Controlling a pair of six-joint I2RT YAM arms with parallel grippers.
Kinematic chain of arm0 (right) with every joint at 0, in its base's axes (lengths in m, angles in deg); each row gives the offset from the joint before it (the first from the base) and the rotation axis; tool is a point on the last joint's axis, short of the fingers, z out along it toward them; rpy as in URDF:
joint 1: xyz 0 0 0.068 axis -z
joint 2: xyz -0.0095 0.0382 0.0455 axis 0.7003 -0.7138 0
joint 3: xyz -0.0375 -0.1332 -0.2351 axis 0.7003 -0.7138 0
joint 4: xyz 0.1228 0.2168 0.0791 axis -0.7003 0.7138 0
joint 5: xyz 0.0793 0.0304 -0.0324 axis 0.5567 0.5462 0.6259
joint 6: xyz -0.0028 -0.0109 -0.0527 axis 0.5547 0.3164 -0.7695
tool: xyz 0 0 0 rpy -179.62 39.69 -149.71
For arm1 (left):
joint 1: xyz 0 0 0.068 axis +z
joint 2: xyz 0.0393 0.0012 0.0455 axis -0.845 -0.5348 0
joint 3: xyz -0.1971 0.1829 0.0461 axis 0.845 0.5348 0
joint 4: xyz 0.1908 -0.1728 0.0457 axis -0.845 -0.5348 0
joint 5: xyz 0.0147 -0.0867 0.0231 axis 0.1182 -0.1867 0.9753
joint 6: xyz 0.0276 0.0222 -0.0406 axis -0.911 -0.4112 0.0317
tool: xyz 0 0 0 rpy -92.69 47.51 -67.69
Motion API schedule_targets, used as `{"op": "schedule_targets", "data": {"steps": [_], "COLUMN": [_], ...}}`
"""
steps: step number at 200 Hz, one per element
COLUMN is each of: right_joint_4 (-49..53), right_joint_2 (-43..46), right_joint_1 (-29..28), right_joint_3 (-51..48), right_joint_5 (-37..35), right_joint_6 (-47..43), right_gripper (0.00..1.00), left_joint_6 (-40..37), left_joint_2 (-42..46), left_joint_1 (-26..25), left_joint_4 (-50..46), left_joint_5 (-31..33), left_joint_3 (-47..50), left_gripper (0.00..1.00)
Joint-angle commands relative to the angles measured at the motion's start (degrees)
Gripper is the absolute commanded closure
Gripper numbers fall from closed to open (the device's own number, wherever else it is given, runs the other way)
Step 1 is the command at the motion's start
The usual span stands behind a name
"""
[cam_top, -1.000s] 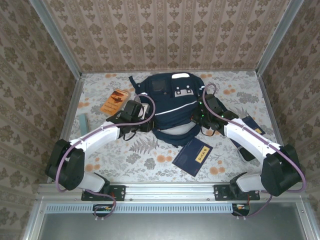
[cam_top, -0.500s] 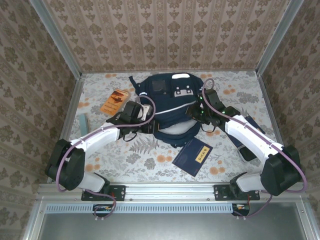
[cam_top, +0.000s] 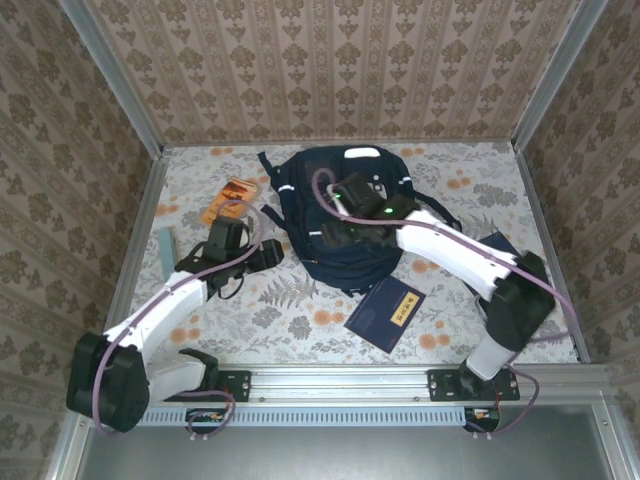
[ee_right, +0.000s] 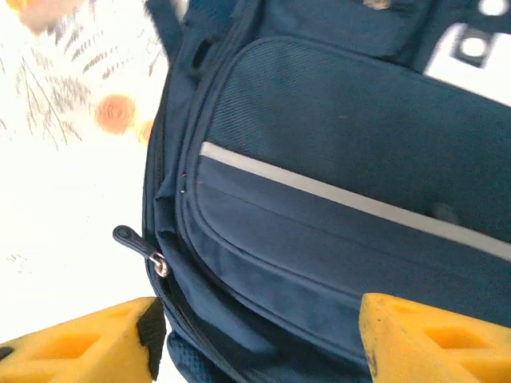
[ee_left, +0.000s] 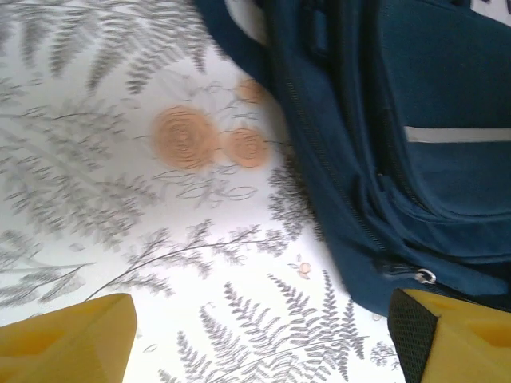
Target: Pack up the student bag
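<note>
On the table (cam_top: 300, 322), the left gripper (ee_left: 257, 345) and right gripper (ee_right: 257, 339) were open and empty by the student bag (cam_top: 345, 225), and the navy book (cam_top: 388, 312) and orange book (cam_top: 229, 200) were not packed yet.

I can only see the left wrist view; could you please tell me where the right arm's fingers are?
Observer: The right fingers hang over the student bag's striped pocket, spread apart, holding nothing.
Operator: Thank you. Is anything lying on the near side of the bag?
Observer: A navy book with gold lettering lies flat there, close to it.
Operator: And on its left?
Observer: An orange booklet lies there, apart from the bag.
</note>
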State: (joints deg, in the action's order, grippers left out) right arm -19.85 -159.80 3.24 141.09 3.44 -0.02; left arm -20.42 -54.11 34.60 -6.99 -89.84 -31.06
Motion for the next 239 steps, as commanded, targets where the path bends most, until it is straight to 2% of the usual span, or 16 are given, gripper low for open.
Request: {"op": "schedule_targets", "data": {"steps": [1, 37, 51, 69, 100, 117, 139, 165, 175, 194, 212, 239], "right_joint_4": [4.8, 7.1, 7.3, 7.7, 9.0, 9.8, 11.1, 11.1, 11.1, 11.2, 9.3, 4.7], "right_joint_2": [-9.2, -19.7, -22.5, -25.6, -29.6, -30.5, -30.7, -30.9, -31.0, -30.0, -26.7, -20.5], "right_joint_1": [-2.4, -3.7, -3.8, -3.8, -3.8, -3.9, -3.8, -3.8, -3.7, -3.6, -3.6, -3.5], "right_joint_3": [7.6, 16.5, 18.6, 20.6, 23.7, 24.1, 23.9, 23.7, 23.8, 24.2, 23.0, 19.6], "right_joint_5": [-2.4, -4.7, -5.6, -6.5, -9.9, -9.7, -6.7, -8.5, -9.6, -10.0, -8.8, -5.8], "right_joint_6": [-10.9, -12.4, -12.8, -13.7, -14.5, -15.1, -15.6, -15.6, -15.5, -15.2, -14.8, -13.6], "right_gripper": [0.35, 0.38, 0.42, 0.43, 0.46, 0.45, 0.37, 0.38, 0.41, 0.64, 0.79, 0.89], "left_joint_6": [3.1, 1.6, 0.8, 0.7, 1.0, 1.4, 1.5, 1.8, 1.9, 2.4, 3.3, 5.2], "left_joint_2": [3.7, 8.9, 10.9, 12.3, 10.9, 9.5, 8.4, 7.7, 7.3, 6.8, 5.9, 3.8], "left_joint_1": [1.7, 2.9, 3.0, 3.2, 3.3, 3.4, 3.4, 3.4, 3.4, 3.4, 3.4, 3.3], "left_joint_4": [-4.4, -6.2, -5.8, -5.9, -6.6, -6.5, -5.9, -5.0, -4.6, -3.7, -2.3, 1.5], "left_joint_5": [0.5, 1.3, 1.0, 1.0, -0.1, -1.0, -1.7, -2.7, -3.4, -4.8, -6.9, -11.3], "left_joint_3": [2.0, 4.4, 5.4, 6.1, 5.4, 5.1, 5.1, 5.1, 5.1, 5.1, 5.4, 5.7], "left_gripper": [0.14, 0.0, 0.0, 0.0, 0.0, 0.0, 0.0, 0.0, 0.0, 0.0, 0.01, 0.08]}}
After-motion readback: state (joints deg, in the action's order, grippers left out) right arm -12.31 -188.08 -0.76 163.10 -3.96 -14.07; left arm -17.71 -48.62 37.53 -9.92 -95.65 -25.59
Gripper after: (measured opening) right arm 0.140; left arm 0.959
